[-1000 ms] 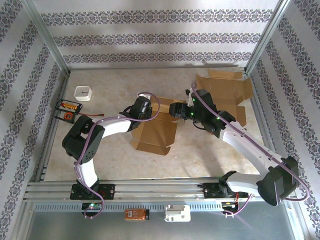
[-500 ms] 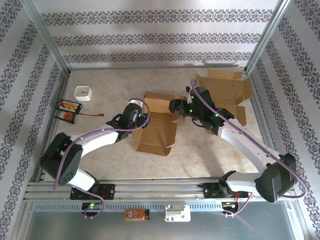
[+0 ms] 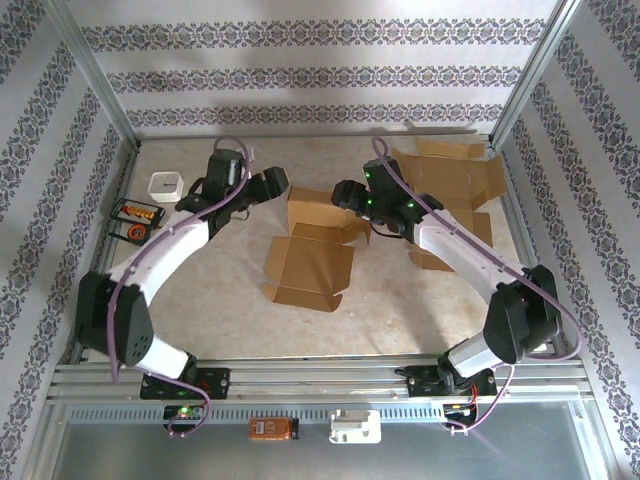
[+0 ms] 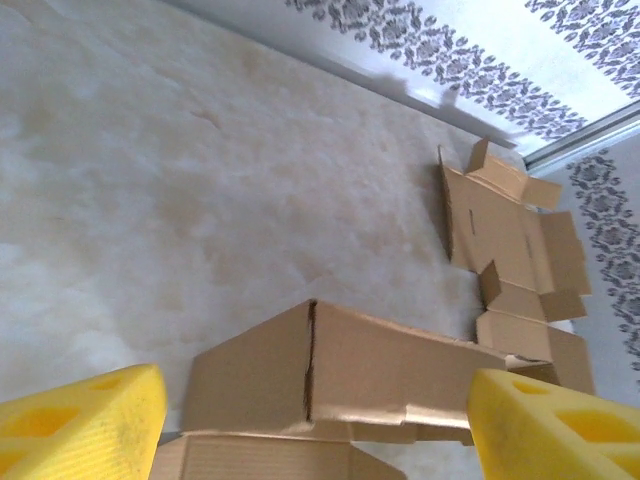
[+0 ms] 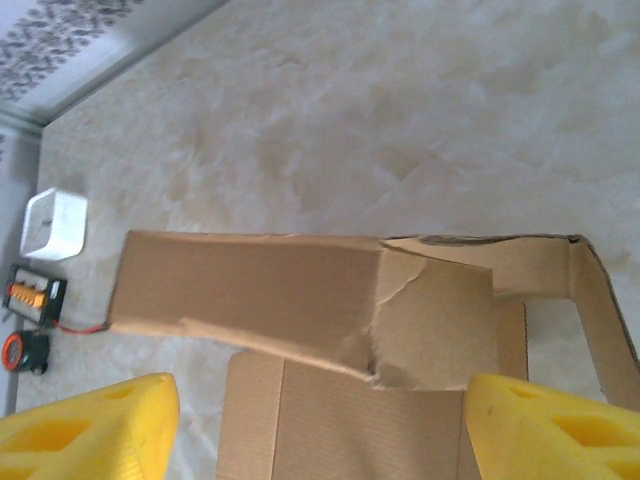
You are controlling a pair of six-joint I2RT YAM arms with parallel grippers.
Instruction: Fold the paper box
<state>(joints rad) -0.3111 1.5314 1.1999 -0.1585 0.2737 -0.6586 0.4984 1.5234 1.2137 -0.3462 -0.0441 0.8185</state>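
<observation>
paper box (image 3: 312,262): plain brown card here, nothing legible on it.
flat carton (image 3: 450,185): brown again, and no lettering I can make out.
orange device (image 3: 272,429): down on the front rail, far too small to read.
black-and-orange gadget (image 3: 137,217): left edge of the table, any markings are just blur.
white cube (image 3: 166,186): no mark I can read.
wallpaper (image 3: 300,80): ornamental bands, not letters.

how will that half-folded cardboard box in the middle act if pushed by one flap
Probably light and easy to slide: the paper box is thin sheet lying on the smooth table. Its flaps likely bend at the creases rather than move the whole box; one panel already looks crumpled.
</observation>
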